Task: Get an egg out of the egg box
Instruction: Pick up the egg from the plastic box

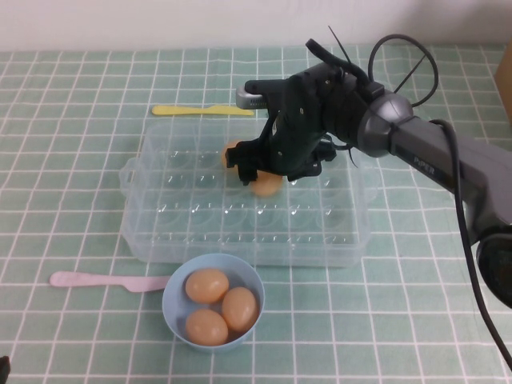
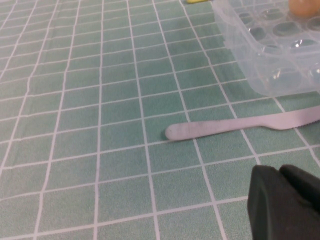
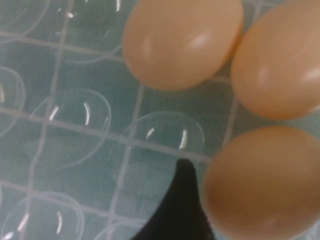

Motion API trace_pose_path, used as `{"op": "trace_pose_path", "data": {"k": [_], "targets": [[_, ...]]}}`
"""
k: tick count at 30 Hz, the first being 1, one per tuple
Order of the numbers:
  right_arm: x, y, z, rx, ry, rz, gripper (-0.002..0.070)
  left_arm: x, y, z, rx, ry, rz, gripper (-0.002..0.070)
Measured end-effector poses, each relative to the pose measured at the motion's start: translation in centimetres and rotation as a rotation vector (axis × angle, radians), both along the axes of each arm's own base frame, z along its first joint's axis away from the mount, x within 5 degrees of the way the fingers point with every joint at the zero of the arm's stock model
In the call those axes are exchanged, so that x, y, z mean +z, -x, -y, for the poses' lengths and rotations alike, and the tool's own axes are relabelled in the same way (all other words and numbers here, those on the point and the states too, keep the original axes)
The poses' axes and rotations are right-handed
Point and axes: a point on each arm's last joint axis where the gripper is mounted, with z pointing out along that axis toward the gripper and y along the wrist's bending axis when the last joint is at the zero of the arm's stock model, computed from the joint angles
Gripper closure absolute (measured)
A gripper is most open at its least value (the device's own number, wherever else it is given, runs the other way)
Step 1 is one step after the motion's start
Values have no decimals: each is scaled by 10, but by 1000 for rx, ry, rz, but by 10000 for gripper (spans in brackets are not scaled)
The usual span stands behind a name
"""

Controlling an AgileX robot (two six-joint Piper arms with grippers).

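Nearest the right wrist camera lies the egg, seated in a dimple of the egg box, with one dark fingertip of the right gripper just beside it, touching or nearly so. The gripper is apart, not clamped on the egg. Nothing shows the egg lifted; by my reading the grasp is only being set up, and the lift out of the box is all yet to do.

Two more eggs sit close by in neighbouring dimples, the three almost touching. In the high view they lie toward the box's far side, under the gripper, one hidden by it. The rest of the box's dimples look bare.

The box fills the middle of the table. At the near edge, just in front of the box, a blue bowl holds three eggs, so half the eggs appear to be moved already.

A pink knife lies left of the bowl, a yellow one beyond the box's far side. The left gripper hovers low over the near-left corner, by the pink knife; it is closed.
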Motion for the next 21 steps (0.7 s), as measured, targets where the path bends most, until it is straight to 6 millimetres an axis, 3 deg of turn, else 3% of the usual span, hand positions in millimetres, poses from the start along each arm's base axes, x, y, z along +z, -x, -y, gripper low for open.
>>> {"op": "trace_pose_path", "data": {"k": [6, 21], "targets": [[0, -3, 0, 3, 1, 32, 163, 0, 0, 0, 0, 0, 0, 679], [-10, -3, -1, 3, 15, 11, 176, 0, 0, 0, 0, 0, 0, 679]]}}
